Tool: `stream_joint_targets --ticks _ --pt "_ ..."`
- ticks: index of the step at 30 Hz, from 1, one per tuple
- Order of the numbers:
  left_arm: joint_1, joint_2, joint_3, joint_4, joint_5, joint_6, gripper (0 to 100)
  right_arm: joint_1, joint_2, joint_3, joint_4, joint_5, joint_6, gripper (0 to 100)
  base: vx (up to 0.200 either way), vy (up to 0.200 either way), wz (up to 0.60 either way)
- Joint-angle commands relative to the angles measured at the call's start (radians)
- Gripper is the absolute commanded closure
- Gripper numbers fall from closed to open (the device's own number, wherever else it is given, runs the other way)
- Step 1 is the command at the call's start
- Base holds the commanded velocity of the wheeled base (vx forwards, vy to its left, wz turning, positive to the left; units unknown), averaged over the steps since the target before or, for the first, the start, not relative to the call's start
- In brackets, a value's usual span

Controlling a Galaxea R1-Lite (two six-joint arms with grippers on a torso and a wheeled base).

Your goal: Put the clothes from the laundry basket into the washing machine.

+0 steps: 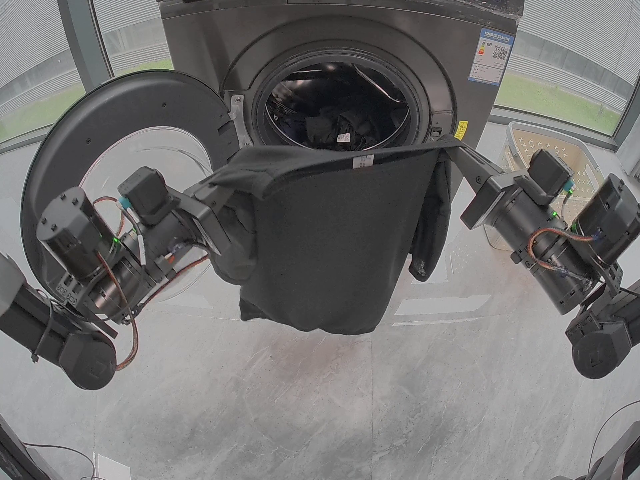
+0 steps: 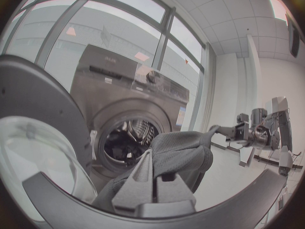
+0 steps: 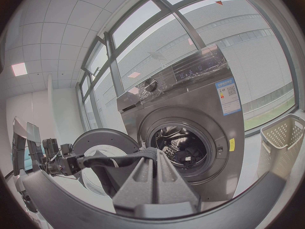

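Jaws pressed together on cloth, both pairs: my left gripper (image 1: 212,198) has one top corner of the dark grey garment (image 1: 333,248) pinched between its fingers, and my right gripper (image 1: 457,151) has the other corner pinched the same way. The top hem is stretched nearly straight from one pair of jaws to the other. The body of the garment hangs in a sheet below that line, with a loose fold drooping just under the right jaws.

Straight ahead of both grippers, beyond the stretched hem, is the washing machine (image 1: 320,28) with its drum opening (image 1: 337,105) showing just above the hem. Dark clothes (image 1: 340,128) already lie inside. The door (image 1: 120,121) stands swung wide open on the outer side of the left jaws, behind that wrist. The laundry basket (image 1: 527,143) sits on the floor beyond the right wrist, outboard of the right jaws; I can see partly into it from here.

I judge I'm at the carry-and-load step: garment lifted, spread, and lined up with the opening, but not yet inside. The next move, as I see it, calls for driving both arms forward together so the hem passes through the ring, bringing the jaws closer to each other so the cloth bunches, then parting them only once the hanging sheet is over the lip. The risk I'd watch is the low edge catching on the rim.
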State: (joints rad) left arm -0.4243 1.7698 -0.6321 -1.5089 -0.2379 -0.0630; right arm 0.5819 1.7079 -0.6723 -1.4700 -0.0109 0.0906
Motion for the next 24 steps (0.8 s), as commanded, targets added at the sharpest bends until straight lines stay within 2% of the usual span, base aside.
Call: stream_joint_targets --ticks 1,3,5,19,24 --pt "0.009 -0.078 -0.047 0.009 0.005 -0.005 100 -0.002 -0.044 0.005 -0.001 0.002 -0.003 100 0.000 0.000 0.00" --pt "0.009 -0.085 -0.055 0.010 0.005 -0.011 100 -0.002 -0.047 0.002 -0.001 0.002 -0.003 100 0.000 0.000 0.00" --pt "0.007 -0.101 -0.060 0.012 0.009 -0.034 100 -0.001 -0.053 -0.007 -0.001 0.000 -0.005 100 0.000 0.000 0.00" --pt "-0.014 -0.043 -0.063 0.010 0.008 -0.034 100 -0.001 -0.091 -0.021 0.000 0.002 -0.005 100 0.000 0.000 0.00" --pt "-0.056 -0.018 -0.074 0.012 0.009 -0.035 100 0.009 -0.094 -0.016 0.000 0.002 -0.005 100 0.000 0.000 0.00"
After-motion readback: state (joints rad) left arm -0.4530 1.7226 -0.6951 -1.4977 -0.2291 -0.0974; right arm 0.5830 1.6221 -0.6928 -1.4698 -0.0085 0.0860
